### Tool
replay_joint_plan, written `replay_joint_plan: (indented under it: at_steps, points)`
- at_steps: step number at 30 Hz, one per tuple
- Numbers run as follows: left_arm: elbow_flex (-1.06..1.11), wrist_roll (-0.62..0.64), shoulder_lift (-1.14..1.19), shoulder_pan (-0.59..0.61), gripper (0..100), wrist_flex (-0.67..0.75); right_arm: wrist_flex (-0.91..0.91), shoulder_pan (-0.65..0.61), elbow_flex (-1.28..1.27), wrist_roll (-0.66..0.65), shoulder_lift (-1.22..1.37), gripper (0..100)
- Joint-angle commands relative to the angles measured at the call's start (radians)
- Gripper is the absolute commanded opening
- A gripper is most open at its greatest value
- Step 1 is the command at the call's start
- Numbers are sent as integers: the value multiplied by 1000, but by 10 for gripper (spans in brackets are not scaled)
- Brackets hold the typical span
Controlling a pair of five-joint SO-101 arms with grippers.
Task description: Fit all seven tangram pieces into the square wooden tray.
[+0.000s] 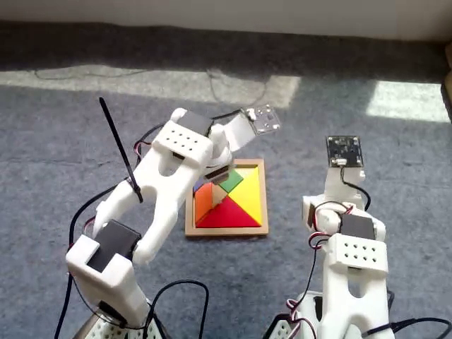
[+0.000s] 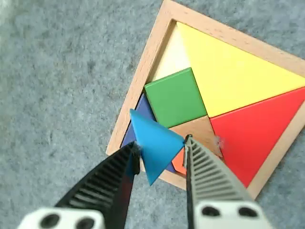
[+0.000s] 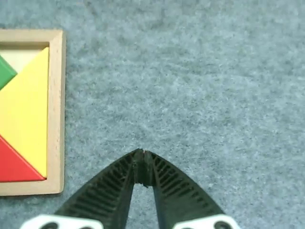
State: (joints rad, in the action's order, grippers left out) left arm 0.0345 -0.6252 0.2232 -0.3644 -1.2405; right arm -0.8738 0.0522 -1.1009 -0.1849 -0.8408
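Left gripper (image 2: 161, 145) pinches the blue triangle (image 2: 153, 140) above the tray (image 2: 142, 82), with the bare gap (image 2: 195, 130) just beyond its tips; right gripper (image 3: 141, 161) is pressed together, well aside.

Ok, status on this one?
Left gripper shut on blue triangle, over tray edge. Right gripper shut, over carpet beside tray. Green square, yellow triangle, red triangle seated.

high: fixed, farthest off, looking down and forward over carpet (image 1: 56, 141) | left wrist: close above tray (image 2: 139, 76), facing almost straight down | right wrist: low over carpet, perhaps steeply down | shared: tray in all three
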Motion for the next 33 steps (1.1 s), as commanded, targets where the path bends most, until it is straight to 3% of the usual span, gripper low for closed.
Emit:
replay_joint_plan:
  at_steps: [1,7,13,18,33]
  points:
    - [-114,-38,54,-45,143,15,35,36,8,35,-22,9]
    - [-294,-52,237,-76,144,-3,42,44,7,37,-21,9]
    - [-489,-167,361,-119,152,-181,42,44,7,37,-21,9]
    - [-631,-161,414,-105,252,-288,42,44,7,37,-21,9]
    - [-685,-164,426,-27,252,-315,42,42,7,37,-21,9]
